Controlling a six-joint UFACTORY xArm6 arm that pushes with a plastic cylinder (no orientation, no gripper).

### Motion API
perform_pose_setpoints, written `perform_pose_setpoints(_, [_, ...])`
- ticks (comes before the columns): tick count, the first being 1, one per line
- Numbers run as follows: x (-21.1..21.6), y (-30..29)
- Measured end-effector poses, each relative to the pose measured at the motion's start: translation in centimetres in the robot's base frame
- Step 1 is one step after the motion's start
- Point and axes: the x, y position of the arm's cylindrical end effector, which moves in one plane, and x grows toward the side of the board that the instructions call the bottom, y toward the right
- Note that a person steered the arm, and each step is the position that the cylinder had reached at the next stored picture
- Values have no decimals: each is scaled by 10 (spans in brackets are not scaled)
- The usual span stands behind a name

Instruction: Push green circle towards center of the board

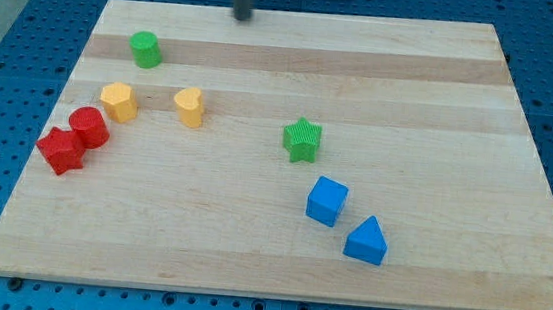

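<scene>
Here, the green circle (pixel 146 49) is a ribbed upright cylinder.

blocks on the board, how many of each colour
green: 2 (circle, star)
yellow: 2 (left, right)
red: 2 (circle, star)
blue: 2 (cube, triangle)
total: 8

Around the green star (pixel 302 139) on the wooden board (pixel 442 99), a blue cube (pixel 327 201) and blue triangle (pixel 366 241) sit to its lower right, a yellow heart (pixel 189 107) and another yellow block (pixel 119 101) to its left, and a red cylinder (pixel 89 127) touching a red star (pixel 60 150) farthest left.
</scene>
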Motion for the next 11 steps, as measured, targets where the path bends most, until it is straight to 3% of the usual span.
perform_pose_setpoints(1, [4,-70])
perform_pose_setpoints(3, [77,-171])
perform_pose_setpoints(4, [111,-142])
perform_pose_setpoints(5, [121,-76])
perform_pose_setpoints(7, [104,-54])
perform_pose_setpoints(8, [104,12])
perform_pose_setpoints(9, [92,40])
perform_pose_setpoints(11, [119,122])
